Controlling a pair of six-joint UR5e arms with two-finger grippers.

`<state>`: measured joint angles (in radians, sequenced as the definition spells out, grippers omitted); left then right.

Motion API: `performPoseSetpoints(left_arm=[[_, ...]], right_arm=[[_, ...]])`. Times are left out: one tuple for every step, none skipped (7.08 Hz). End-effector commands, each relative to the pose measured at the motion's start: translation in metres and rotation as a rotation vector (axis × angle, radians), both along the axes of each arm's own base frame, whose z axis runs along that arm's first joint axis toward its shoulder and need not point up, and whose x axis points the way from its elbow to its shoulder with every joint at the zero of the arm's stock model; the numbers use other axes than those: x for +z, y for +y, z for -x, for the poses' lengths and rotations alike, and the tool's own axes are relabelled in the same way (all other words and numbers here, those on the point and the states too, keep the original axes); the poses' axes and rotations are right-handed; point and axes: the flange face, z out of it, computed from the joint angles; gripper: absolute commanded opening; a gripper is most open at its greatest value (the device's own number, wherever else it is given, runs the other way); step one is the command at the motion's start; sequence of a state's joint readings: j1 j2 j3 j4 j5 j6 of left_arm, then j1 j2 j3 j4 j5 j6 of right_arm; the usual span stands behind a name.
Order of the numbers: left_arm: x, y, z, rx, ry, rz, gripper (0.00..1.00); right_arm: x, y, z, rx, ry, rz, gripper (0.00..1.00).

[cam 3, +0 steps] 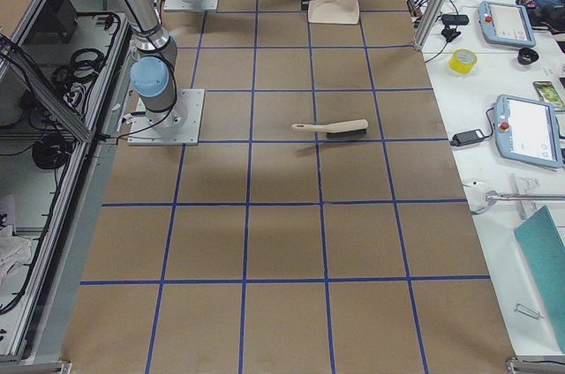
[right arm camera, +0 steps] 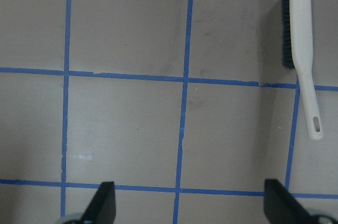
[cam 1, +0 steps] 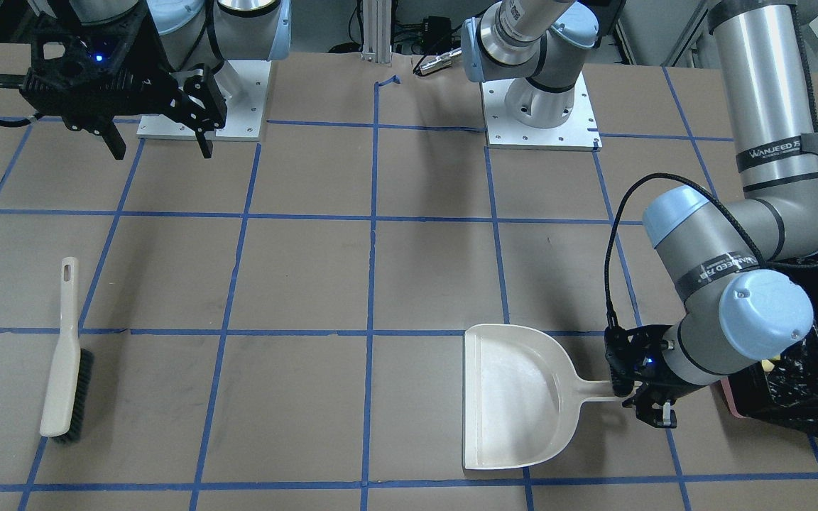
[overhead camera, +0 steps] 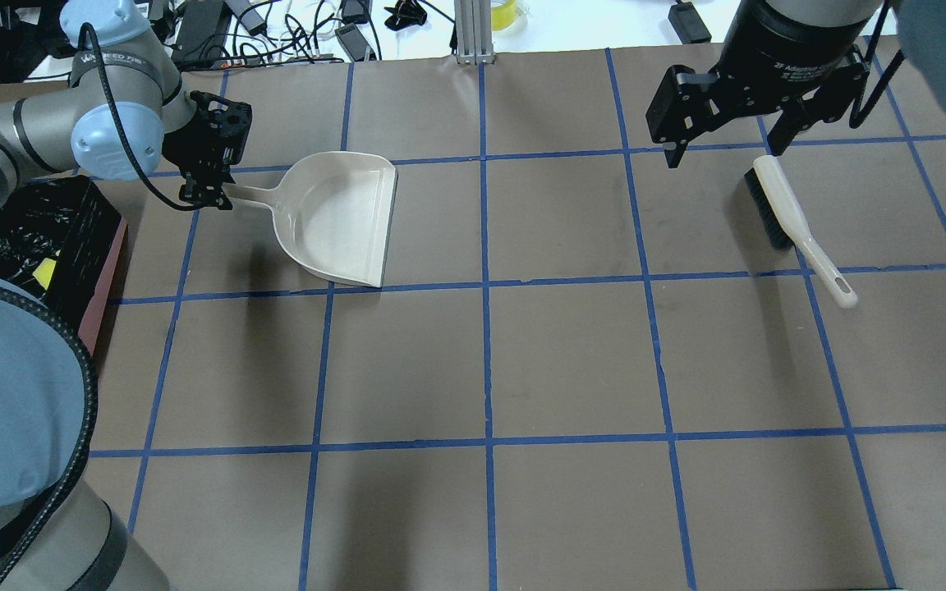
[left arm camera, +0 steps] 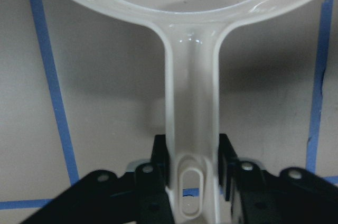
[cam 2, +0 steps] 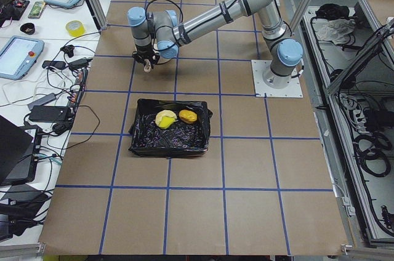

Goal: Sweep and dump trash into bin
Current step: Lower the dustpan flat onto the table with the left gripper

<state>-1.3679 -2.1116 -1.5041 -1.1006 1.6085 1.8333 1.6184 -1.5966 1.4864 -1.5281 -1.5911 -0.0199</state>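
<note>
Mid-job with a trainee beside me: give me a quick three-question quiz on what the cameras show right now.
1. True or false: the dustpan is empty.
2. Fill in: the trash pieces lie in the ____.
3. The fingers of the left gripper flank: A) the dustpan's handle, B) the dustpan's front lip, C) nothing.
Key: 1 true; 2 bin; 3 A.
</note>
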Motion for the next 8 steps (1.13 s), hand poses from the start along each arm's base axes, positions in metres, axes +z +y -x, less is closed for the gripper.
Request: performPoseSetpoints(left_arm=[[-0.007,-0.002,-0.003,0.009,-0.002,-0.004,0.59],[-0.005,-0.001,-0.002,0.014,0.003,-0.001,0.86],[0.0,0.001,-0.001,0.041,0.002,0.007,1.0],[0.014,-0.003,-0.004,0.076,-0.002,0.034,1.0],[0.033,-0.003,-0.008,0.138,0.014,0.063,1.0],[0.054,0.0,-0.006,0.238,0.113,0.097,1.0],[0.078,0.006,0.006,0.342,0.176,0.099,1.0],[0.105,0.017,0.015,0.45,0.229,0.078,1.0]], right_arm=[[0.0,0.0,0.0,0.0,-0.003,0.0,1.0],[0.001,0.001,0.0,0.0,-0.005,0.003,1.0],[0.0,0.0,0.0,-0.003,-0.007,0.001,1.0],[0.0,0.0,0.0,-0.003,-0.007,0.0,1.0],[-0.001,-0.001,0.0,-0.003,-0.007,0.0,1.0],[0.0,0.0,0.0,-0.003,-0.007,0.001,1.0],[0.001,0.001,-0.001,0.001,-0.008,0.003,1.0],[0.001,0.001,-0.001,0.001,-0.008,0.003,1.0]])
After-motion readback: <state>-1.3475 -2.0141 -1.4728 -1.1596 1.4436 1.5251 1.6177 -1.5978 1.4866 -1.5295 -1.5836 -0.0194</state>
